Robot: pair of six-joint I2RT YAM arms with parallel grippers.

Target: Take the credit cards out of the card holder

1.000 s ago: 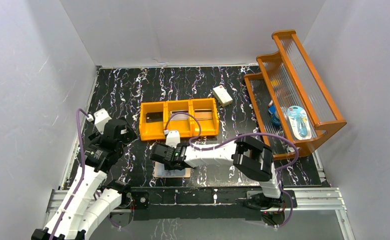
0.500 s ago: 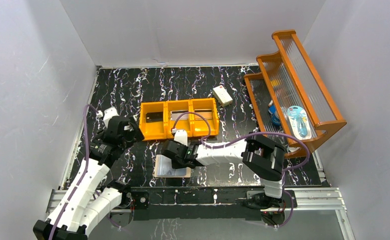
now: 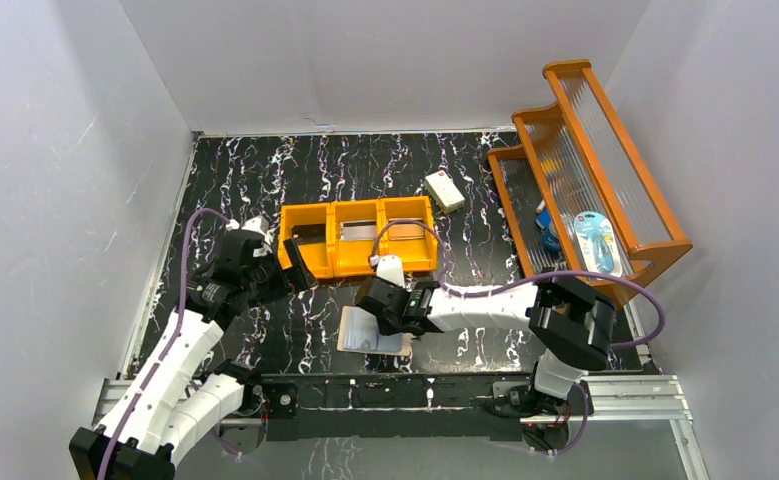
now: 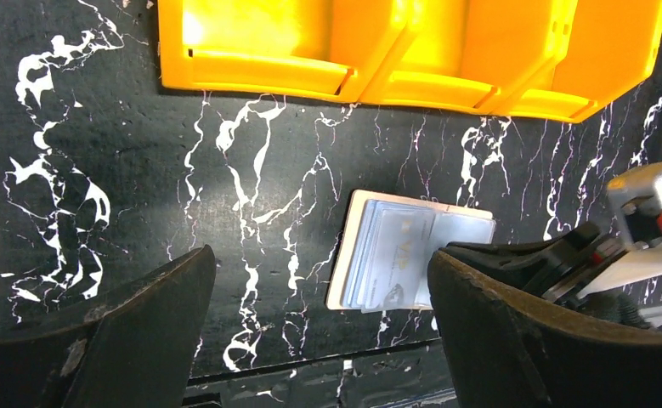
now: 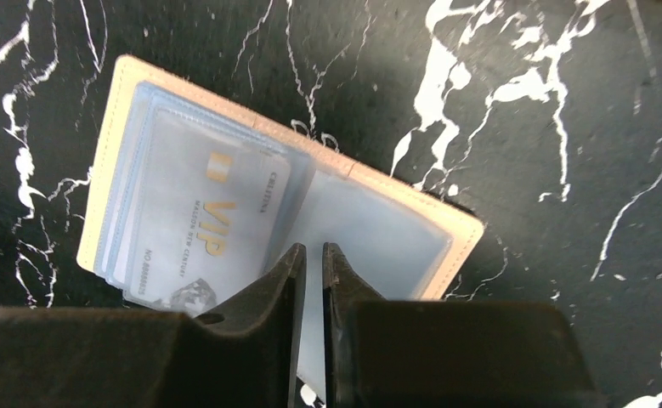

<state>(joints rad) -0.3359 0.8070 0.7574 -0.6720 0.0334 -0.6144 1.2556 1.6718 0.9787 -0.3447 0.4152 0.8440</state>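
change since a second ago: the right arm has swung rightward, and the card holder (image 3: 373, 332) has slid right with it and turned a little. the left arm has reached in toward the left end of the bin (image 3: 357, 264).
card holder: lies open and flat on the desk (image 3: 265, 180) near its front edge, in front of the bin and apart from it, pale pockets facing up.
card: one silver-grey card (image 5: 200, 217) printed "vip" sits in the left panel's pocket, not yet out. whether more lie beneath it cannot be told.
right tool (image 5: 314, 252): directly over the holder, tips at the fold between the two panels. the fingers are drawn almost together with only a thin slit between them. whether they pinch a pocket leaf or nothing cannot be told.
left tool (image 4: 319, 262): released, fingers spread wide, empty, by the bin's left front corner and apart from the holder.
key relation: in the right wrist view the holder's long axis runs obliquely from upper left to lower right. the card lies just left of the tips, not between them.
nearer arm: the right, already above the holder. the left stands off to the holder's far left.
judged need: the right tips should probably shift left onto the card's free edge.
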